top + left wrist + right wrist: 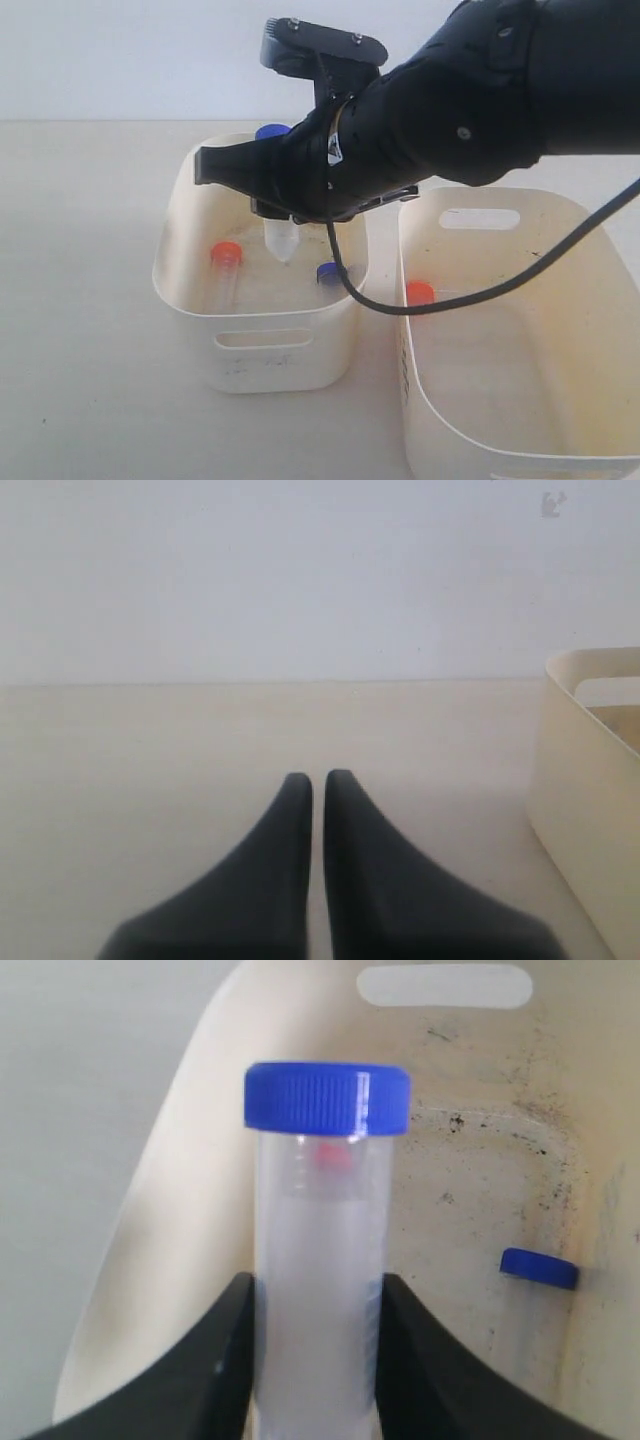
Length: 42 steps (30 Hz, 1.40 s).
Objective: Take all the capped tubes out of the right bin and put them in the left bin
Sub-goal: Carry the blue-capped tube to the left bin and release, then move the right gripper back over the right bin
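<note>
My right gripper (278,200) reaches across over the left bin (190,290) and is shut on a blue-capped tube (320,1260), which hangs upright with its pointed tip (283,245) down inside that bin. In the right wrist view the gripper (318,1285) clamps the tube's clear body below the cap. An orange-capped tube (226,255) and another blue-capped tube (327,272) lie in the left bin. One orange-capped tube (420,292) rests in the right bin (430,400). My left gripper (318,778) is shut on nothing above bare table.
The right arm's black cable (400,305) droops over the gap between the two bins. The left bin's floor (500,1160) is speckled with dark grime. A cream bin wall (590,780) stands close beside the left gripper.
</note>
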Each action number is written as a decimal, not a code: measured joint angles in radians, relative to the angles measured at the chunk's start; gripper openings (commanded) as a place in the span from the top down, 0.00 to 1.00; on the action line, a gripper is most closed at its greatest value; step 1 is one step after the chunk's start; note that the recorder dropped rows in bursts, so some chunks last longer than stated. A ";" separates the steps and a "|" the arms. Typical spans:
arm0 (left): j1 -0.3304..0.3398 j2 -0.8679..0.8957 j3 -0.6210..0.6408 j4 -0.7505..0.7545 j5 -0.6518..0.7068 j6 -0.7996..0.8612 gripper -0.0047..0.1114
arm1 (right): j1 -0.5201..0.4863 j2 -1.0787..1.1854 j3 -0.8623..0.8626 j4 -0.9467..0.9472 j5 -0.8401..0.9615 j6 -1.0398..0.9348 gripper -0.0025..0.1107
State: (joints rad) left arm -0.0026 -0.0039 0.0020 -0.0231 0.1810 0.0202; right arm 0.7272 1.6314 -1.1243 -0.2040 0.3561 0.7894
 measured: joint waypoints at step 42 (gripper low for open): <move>0.000 0.000 0.000 0.000 0.000 0.000 0.92 | -0.201 -0.179 0.187 -0.108 0.387 -0.061 0.98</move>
State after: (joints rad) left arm -0.0026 -0.0039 0.0020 -0.0231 0.1810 0.0202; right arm 0.5259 1.4521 -0.9376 -0.3123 0.7430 0.7284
